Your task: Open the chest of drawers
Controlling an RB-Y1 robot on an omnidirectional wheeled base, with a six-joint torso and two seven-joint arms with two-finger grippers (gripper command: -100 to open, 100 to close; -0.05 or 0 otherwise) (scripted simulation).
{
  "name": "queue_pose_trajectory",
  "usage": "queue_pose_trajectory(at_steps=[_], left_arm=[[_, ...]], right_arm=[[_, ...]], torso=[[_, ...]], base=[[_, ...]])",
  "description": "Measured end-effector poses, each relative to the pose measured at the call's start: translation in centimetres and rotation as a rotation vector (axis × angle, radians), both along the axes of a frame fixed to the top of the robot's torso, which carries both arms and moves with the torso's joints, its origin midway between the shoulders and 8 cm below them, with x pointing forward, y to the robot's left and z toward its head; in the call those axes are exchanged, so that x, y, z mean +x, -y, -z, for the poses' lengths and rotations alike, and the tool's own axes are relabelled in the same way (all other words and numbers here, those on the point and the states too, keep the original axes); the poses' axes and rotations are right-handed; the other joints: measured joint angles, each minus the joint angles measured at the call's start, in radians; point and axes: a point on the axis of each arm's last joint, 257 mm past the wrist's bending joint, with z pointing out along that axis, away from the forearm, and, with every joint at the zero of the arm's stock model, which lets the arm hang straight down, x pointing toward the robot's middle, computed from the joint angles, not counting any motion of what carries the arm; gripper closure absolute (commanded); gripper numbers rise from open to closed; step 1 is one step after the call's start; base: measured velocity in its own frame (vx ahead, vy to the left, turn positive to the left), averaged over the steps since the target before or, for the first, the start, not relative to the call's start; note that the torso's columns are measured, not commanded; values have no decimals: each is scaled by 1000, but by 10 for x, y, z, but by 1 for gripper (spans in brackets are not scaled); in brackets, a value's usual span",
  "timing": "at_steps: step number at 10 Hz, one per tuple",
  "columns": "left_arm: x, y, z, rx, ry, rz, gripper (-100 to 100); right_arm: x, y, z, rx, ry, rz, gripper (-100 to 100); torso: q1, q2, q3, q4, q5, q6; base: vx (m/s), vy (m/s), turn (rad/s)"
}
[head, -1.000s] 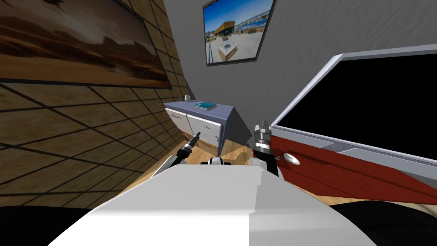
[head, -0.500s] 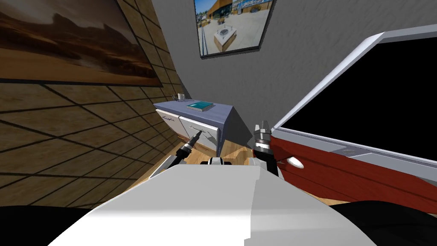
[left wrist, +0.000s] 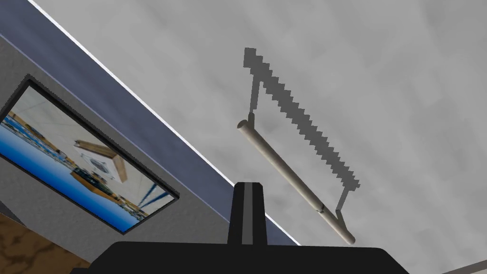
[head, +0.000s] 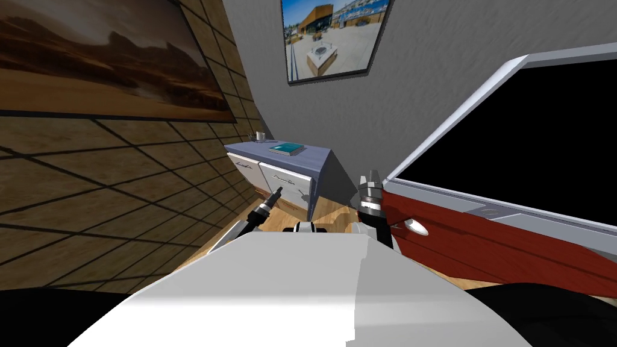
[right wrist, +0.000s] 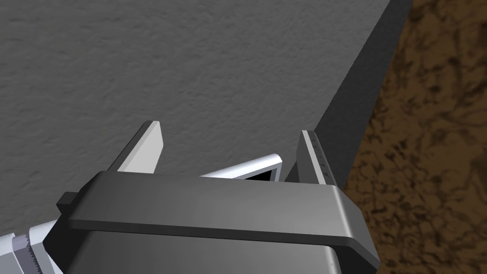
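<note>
1. The left end effector (head: 278, 191) is clenched, its blades pressed together. It is held low and aimed toward the chest of drawers (head: 290, 185), which stands well ahead in the corner where the tiled wall (head: 120, 181) meets the grey wall (head: 422, 90). The drawer fronts look flush.
2. The right end effector (head: 370, 176) is released, blades apart, just beside the red door (head: 482, 241). A turn of the base could knock it against the door.
3. Arriving clenched, the left blades would likely shove the thin drawer handle (head: 282, 178) rather than grip it.
4. A hard pull may shake the teal book (head: 287, 148) and the cup (head: 260, 136) on top.
</note>
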Motion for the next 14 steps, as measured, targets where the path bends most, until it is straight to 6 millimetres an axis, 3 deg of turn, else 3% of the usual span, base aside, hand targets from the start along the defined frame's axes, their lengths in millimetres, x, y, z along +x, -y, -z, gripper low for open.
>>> queue_pose_trajectory(at_steps=[1,2,6,9,12,14], left_arm=[[-2,1,-1,1,0,4,100],[-2,1,-1,1,0,5,-100],[5,-5,6,-1,-17,-15,-100],[19,-22,-4,31,25,-15,-100],[29,-36,18,45,-11,-32,-100],[47,-54,9,75,27,-38,-100]], right_arm=[[0,0,0,0,0,0,0],[0,0,0,0,0,0,0],[0,0,0,0,0,0,0],[0,0,0,0,0,0,0],[0,0,0,0,0,0,0],[0,0,0,0,0,0,0]], torso=[[-2,-3,-2,-1,-1,0],[-3,-9,-5,-2,-1,0],[-1,-6,-4,-2,0,0],[1,7,4,2,0,0],[1,-9,-6,-3,0,0],[-2,-2,-1,0,-1,0]], base=[[-79,16,6],[64,-41,-56],[138,-65,-20],[-88,-41,-134],[-55,-14,-75],[-80,-40,-73]])
